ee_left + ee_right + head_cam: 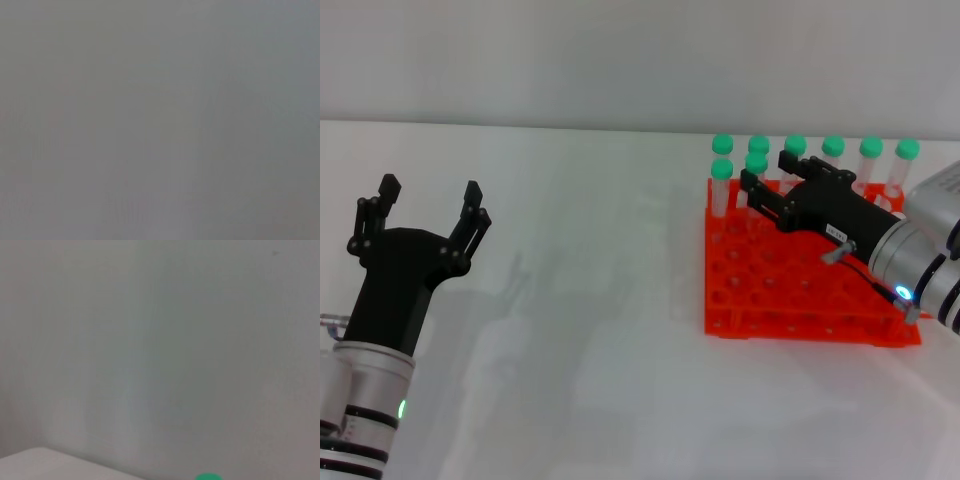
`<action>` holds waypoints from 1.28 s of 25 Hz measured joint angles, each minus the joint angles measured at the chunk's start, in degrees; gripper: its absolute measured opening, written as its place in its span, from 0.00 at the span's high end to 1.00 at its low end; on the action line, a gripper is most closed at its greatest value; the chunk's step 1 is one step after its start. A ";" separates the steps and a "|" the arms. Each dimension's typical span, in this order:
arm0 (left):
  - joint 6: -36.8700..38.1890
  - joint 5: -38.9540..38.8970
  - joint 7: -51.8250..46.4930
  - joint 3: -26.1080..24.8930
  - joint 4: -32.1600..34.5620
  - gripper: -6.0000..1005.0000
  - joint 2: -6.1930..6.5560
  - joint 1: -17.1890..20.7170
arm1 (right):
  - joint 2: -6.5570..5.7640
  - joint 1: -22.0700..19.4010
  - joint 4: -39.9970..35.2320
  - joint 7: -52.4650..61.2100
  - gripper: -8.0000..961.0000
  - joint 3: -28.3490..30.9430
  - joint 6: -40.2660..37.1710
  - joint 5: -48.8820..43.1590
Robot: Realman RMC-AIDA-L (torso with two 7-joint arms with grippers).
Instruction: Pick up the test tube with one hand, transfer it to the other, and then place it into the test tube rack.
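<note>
The orange-red test tube rack stands at the right of the white table. My right gripper reaches over its back left part. Its fingers open around a green-capped test tube that stands upright, a little higher than the tube beside it. A green cap shows at the edge of the right wrist view. My left gripper is open and empty, held up at the far left, well away from the rack. The left wrist view shows only blank grey.
Several more green-capped tubes stand in the rack's back row. The white table stretches between the two arms. A pale wall runs behind the table.
</note>
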 joint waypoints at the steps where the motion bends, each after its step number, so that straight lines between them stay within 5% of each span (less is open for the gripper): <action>1: 0.00 0.04 0.00 0.01 0.00 0.11 0.00 0.02 | 0.00 -0.15 -0.09 0.16 0.36 0.20 0.00 -0.06; 20: 0.00 -0.01 0.00 -0.36 -0.18 0.11 0.03 -0.49 | -0.37 -1.46 -5.80 16.39 0.36 -1.26 -4.30 -7.83; 32: -0.33 -0.18 0.00 -1.62 -1.18 0.11 0.09 -2.27 | -0.45 -13.12 -13.44 19.39 0.36 -1.27 12.01 -7.46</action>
